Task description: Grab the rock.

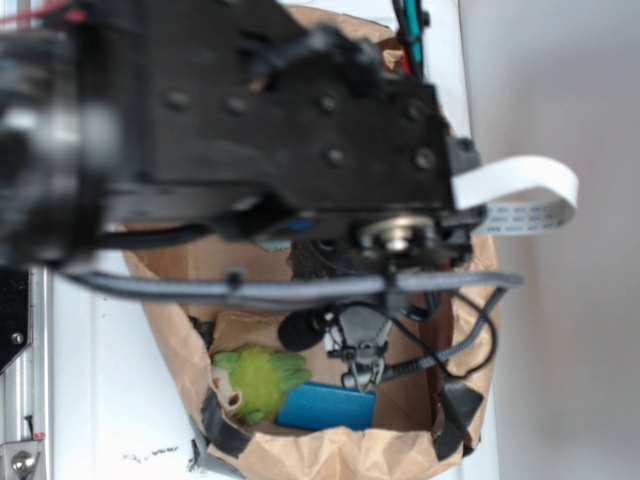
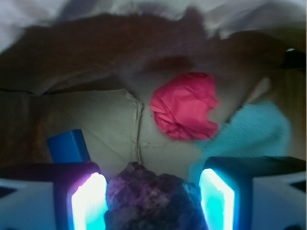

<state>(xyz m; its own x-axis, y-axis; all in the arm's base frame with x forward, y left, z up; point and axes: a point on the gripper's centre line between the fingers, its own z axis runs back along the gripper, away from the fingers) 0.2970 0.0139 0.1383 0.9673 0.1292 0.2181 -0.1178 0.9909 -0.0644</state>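
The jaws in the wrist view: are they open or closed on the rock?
Closed. The rock sits between the jaws, and they are closed on it.

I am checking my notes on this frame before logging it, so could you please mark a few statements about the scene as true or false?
1. The rock sits between the two fingers of the hand. True.
2. The red cloth wad is pinched in the hand. False: it lies apart on the bag floor, beyond the rock.
3. A blue block lies near the left-side finger in the wrist view. True.
4. The items lie on a bare metal tray. False: they lie inside a brown paper bag.
5. The fuzzy green toy lies next to the blue block in the exterior view. True.
6. The fingers are pressed together with nothing between them. False: they stand apart with the rock between them.
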